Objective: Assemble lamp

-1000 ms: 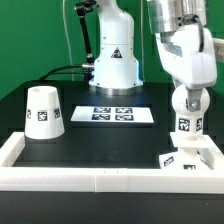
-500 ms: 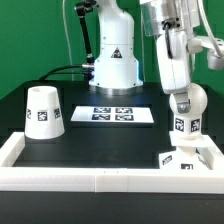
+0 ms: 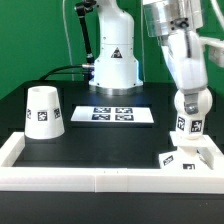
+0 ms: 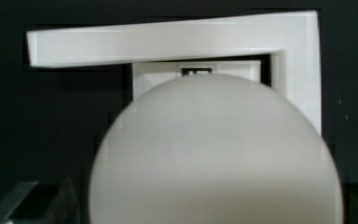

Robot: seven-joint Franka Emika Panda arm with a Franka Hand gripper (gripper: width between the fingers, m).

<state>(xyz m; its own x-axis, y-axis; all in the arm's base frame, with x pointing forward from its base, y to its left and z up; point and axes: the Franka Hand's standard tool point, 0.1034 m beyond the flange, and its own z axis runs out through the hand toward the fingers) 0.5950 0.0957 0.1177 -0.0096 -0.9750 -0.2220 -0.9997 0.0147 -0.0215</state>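
Observation:
My gripper (image 3: 190,99) is open around the ball top of the white bulb (image 3: 187,122), which stands upright on the flat square base (image 3: 186,157). The base lies in the front corner at the exterior view's right. In the wrist view the bulb's ball (image 4: 202,150) fills most of the picture and leaves my fingers showing only at the bottom corners; a little of the base and its tag (image 4: 197,73) shows beyond it. The cone shade (image 3: 42,110) stands on the mat at the exterior view's left.
A white raised wall (image 3: 90,177) borders the mat along the front and both sides; its corner shows in the wrist view (image 4: 158,42). The marker board (image 3: 120,115) lies at mid table. The robot's white pedestal (image 3: 113,60) and cables stand behind it.
The gripper has turned a little, and the bulb has stayed where it was. Shade and base have not moved.

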